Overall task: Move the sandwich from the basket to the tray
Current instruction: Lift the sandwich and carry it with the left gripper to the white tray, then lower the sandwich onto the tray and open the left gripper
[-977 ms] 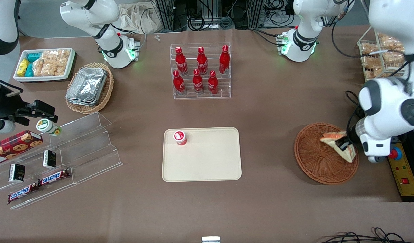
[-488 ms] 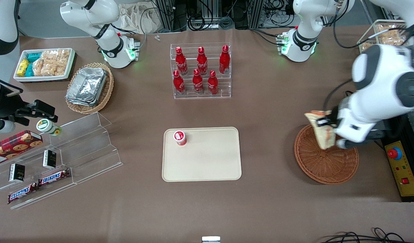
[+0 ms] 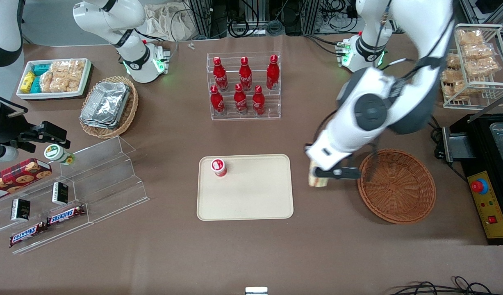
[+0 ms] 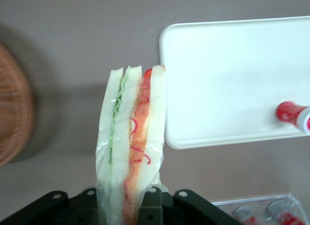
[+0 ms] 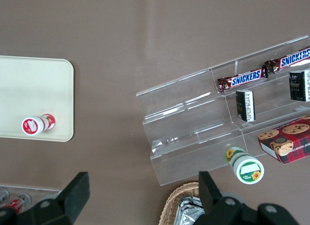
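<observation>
A: What had changed in the last second?

B: The hand (image 3: 323, 177) had carried the sandwich (image 4: 130, 142) out of the wicker basket (image 3: 397, 186), which now sat empty. It was clamped on the wedge, above the surface between basket and beige tray (image 3: 251, 200).

A: And the task?

B: Likely halfway; the tray held only a small red bottle (image 3: 219, 167).
</observation>
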Robot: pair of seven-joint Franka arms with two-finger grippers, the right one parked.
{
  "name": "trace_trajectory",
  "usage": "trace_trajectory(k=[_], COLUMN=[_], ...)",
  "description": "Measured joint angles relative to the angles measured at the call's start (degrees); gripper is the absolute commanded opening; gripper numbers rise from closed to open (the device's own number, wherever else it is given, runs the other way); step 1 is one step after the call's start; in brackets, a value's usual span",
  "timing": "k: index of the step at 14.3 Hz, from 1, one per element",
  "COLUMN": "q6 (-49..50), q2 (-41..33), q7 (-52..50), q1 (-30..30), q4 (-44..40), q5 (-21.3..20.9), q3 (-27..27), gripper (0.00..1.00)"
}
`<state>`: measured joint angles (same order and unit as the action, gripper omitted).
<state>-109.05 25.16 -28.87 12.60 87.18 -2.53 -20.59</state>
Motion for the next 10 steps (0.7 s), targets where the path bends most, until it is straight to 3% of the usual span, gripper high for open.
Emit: trace_trajectory(k=[5, 10], q6=[-10.05, -13.31], q2=[12.96, 21.21], q7=[-7.74, -12.57], q1=[6.47, 7.1], q4=[-1.95, -6.07], q5=[-7.17, -10.84], q3=[0.0, 0.03], gripper=[0.0, 0.0])
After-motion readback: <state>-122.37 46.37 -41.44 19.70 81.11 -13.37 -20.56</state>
